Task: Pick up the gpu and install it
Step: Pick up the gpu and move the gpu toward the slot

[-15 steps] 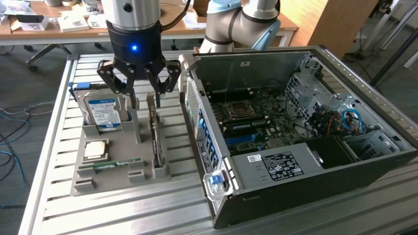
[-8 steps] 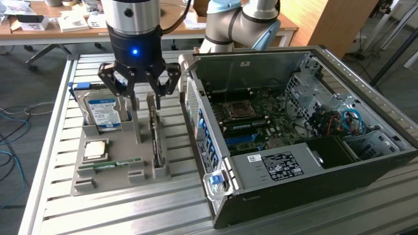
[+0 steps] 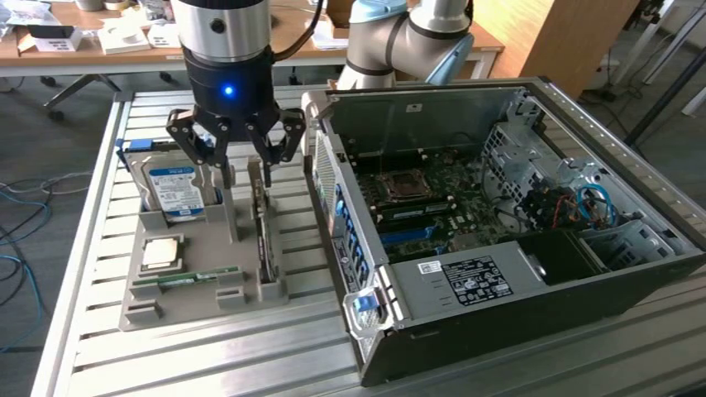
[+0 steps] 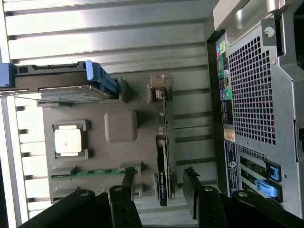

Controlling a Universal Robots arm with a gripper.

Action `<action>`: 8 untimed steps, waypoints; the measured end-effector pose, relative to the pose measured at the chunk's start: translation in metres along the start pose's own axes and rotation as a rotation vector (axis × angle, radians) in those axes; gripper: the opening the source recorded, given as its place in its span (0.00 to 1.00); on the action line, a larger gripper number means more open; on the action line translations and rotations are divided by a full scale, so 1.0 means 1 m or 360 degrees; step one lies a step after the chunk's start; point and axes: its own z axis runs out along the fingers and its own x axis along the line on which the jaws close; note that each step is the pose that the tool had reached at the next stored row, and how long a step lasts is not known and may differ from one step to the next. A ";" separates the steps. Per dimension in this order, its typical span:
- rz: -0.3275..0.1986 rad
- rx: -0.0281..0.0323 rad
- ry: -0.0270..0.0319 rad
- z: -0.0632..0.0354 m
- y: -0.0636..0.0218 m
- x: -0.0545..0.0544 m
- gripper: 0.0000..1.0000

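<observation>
My fingers (image 4: 190,194) hang wide open and empty, one on either side of the gpu (image 3: 264,240). It stands on edge in the grey tray (image 3: 210,240), in the slot nearest the computer case (image 3: 464,273). If I'm off-centre, I reckon a fingertip could strike the card's top edge or snag the tray's posts.

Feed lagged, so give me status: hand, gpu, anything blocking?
Hand open, empty, low over holder. Gpu on edge in its slot, under the hand, not gripped. Drive beside, clear of hand.
</observation>
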 end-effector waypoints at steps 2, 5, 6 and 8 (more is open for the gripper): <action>0.0000 -0.00001 -0.00001 0.0000 0.0000 0.000 0.53; 0.0000 -0.00002 -0.00002 0.0003 0.0000 0.000 0.53; 0.0000 -0.00007 -0.00005 0.0010 0.0000 0.000 0.53; 0.0000 -0.00001 0.00000 0.0022 -0.0001 0.000 0.53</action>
